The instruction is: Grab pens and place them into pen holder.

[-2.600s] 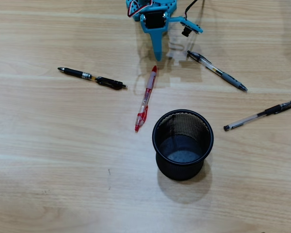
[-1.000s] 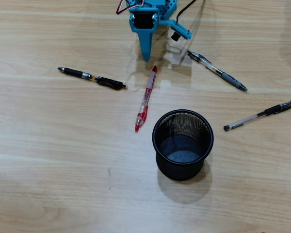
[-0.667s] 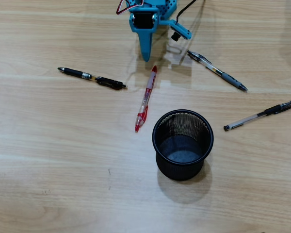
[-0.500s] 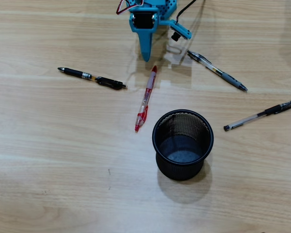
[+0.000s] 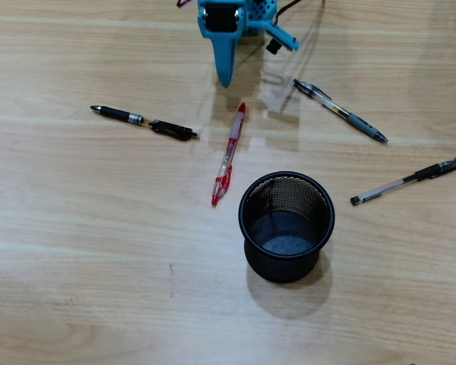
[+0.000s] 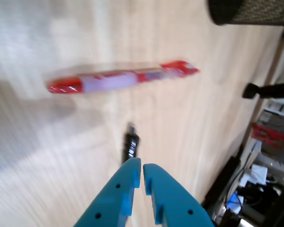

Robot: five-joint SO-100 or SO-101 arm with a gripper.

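Now the blue gripper (image 6: 142, 168) enters the wrist view from the bottom edge, its two fingers pressed nearly together with only a thin slit between them and nothing held. In the overhead view it (image 5: 225, 80) points down from the top centre. Just below its tip lies the red and clear pen (image 5: 229, 154), blurred in the wrist view (image 6: 123, 78). Toward the left lies the black pen (image 5: 144, 122); at upper right, the clear and grey pen (image 5: 340, 111); at right, the black-capped clear pen (image 5: 407, 179). The mesh pen holder (image 5: 286, 226) stands upright at centre on the wooden table (image 5: 99, 251).
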